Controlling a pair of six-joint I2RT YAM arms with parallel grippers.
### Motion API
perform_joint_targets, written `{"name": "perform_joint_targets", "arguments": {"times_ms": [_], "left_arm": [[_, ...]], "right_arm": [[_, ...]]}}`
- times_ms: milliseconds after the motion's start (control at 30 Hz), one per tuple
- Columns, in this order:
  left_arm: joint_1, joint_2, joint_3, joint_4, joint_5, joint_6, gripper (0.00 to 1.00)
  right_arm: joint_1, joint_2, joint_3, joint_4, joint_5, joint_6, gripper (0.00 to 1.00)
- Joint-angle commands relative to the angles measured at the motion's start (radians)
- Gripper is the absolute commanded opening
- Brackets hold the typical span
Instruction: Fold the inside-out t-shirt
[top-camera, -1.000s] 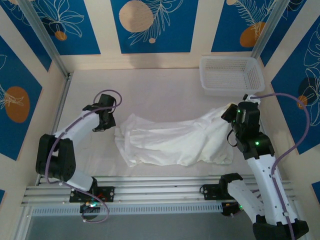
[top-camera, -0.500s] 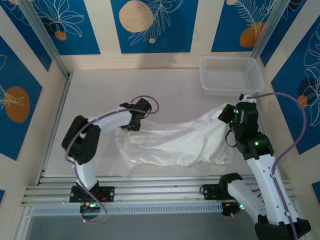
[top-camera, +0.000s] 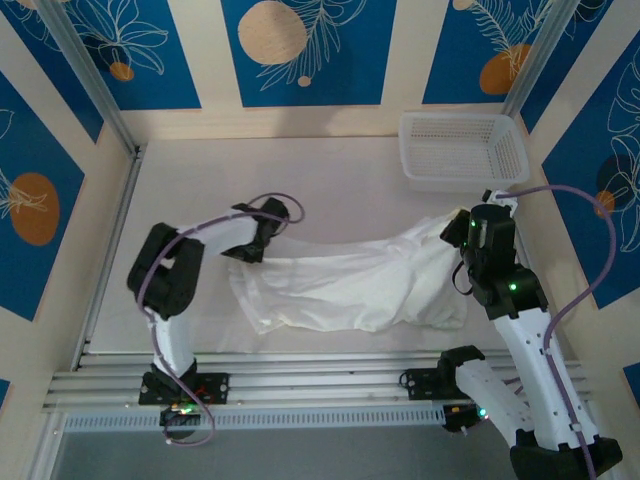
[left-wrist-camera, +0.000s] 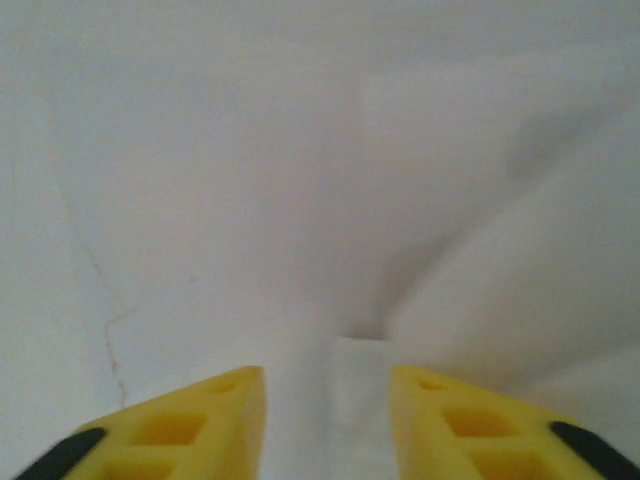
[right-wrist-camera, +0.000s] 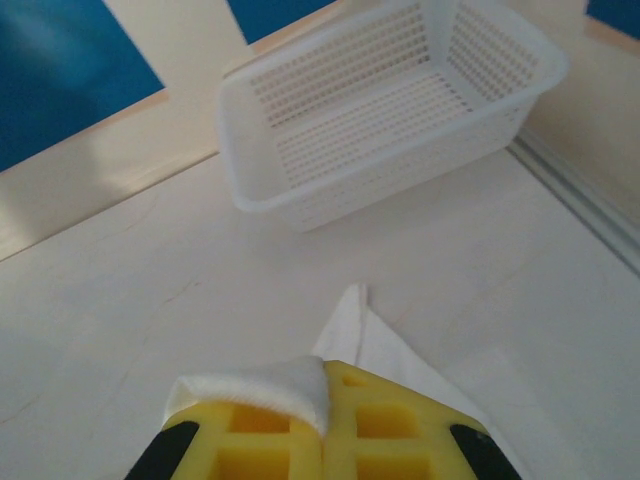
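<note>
The shirt is white and wrinkled. It lies in a long heap on the near half of the table, between the two arms.

The right claw is pressed together on the far right corner of the shirt. In the right wrist view, the right claw has its two yellow fingers tight side by side. A white edge of the shirt comes up from the crack between them and folds over the left finger. A pointed flap of cloth lies on the table just past the fingertips. Farther out sits the white basket, well apart from the claw and close to the back wall. From above, the basket is in the far right corner of the table.

The left claw is at the far left corner of the shirt and points down at it. In the left wrist view, the left claw has its fingers spread apart, with a raised fold of the shirt between them. I cannot tell if the fingers touch that fold. Past the claw, the table is bare on the left and the cloth lies in soft folds on the right.
</note>
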Motion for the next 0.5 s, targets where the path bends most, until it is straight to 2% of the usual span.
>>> {"name": "perform_joint_targets", "arguments": {"times_ms": [0,100,267,333,467], "left_arm": [[0.132,-0.135,-0.083,0.08,0.188,-0.03,0.3],[0.191,-0.198,-0.138,0.153,0.352,-0.026,0.19],[0.187,-0.304,-0.219,0.276,0.643,-0.05,0.13],[0.149,-0.348,-0.239,0.274,0.644,-0.072,0.15],[0.01,-0.352,-0.193,0.172,0.396,-0.033,0.31]], "right_arm": [[-0.014,-0.025,0.044,-0.012,0.096,-0.02,0.0],[-0.018,-0.032,0.041,-0.003,0.063,-0.021,0.0],[-0.012,-0.029,0.027,0.025,-0.051,-0.002,0.0],[-0.003,-0.028,0.027,0.025,-0.06,0.001,0.0],[0.013,-0.03,0.021,0.037,-0.06,0.007,0.0]]}}
